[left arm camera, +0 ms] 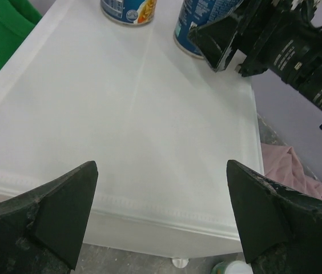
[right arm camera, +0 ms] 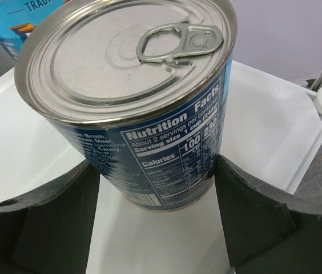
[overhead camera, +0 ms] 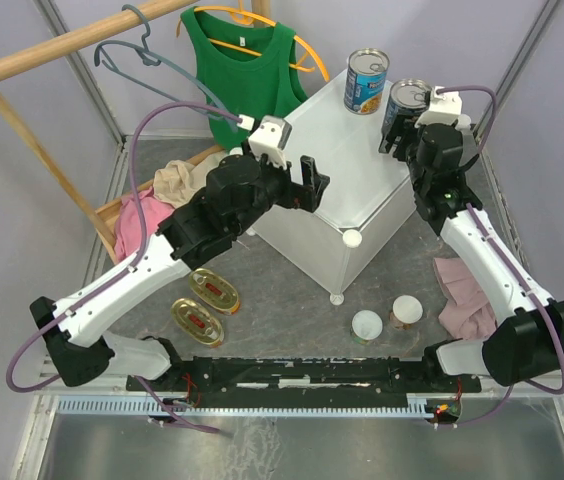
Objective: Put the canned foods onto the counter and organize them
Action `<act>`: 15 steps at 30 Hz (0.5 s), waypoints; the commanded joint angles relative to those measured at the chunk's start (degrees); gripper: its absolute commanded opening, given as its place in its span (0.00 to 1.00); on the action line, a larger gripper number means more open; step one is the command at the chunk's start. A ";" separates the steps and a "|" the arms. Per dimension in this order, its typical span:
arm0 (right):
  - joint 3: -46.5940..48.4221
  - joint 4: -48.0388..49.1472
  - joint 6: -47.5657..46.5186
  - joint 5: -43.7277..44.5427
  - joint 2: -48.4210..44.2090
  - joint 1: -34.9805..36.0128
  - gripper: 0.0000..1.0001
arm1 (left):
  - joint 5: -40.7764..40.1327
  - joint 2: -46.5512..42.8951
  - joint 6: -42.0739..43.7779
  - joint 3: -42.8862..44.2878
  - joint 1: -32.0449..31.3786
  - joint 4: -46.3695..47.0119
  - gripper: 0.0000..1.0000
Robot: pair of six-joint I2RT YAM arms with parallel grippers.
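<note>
While the right claw (right arm camera: 156, 164) stands clamped on a tall blue-labelled can (right arm camera: 132, 74) at the far right corner of the white bench (overhead camera: 347, 170), we see the left claw (left arm camera: 161, 165) hanging wide apart over the bench's near edge. A second tall can (overhead camera: 366, 82) stands upright just beside the first on the bench top. Two oval gold tins (overhead camera: 214, 291) and two small white-lidded cans (overhead camera: 367, 325) sit off the bench, down near its legs.
</note>
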 commanded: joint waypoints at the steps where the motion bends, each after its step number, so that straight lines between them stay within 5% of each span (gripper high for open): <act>1: 1.28 -4.33 -1.96 4.23 2.05 -2.17 0.58 | -2.34 -3.72 1.80 -2.69 -0.24 1.95 0.99; 15: 3.63 -4.91 -2.07 3.15 5.02 -3.66 0.60 | -3.61 -8.75 0.61 -8.93 -0.39 1.49 0.99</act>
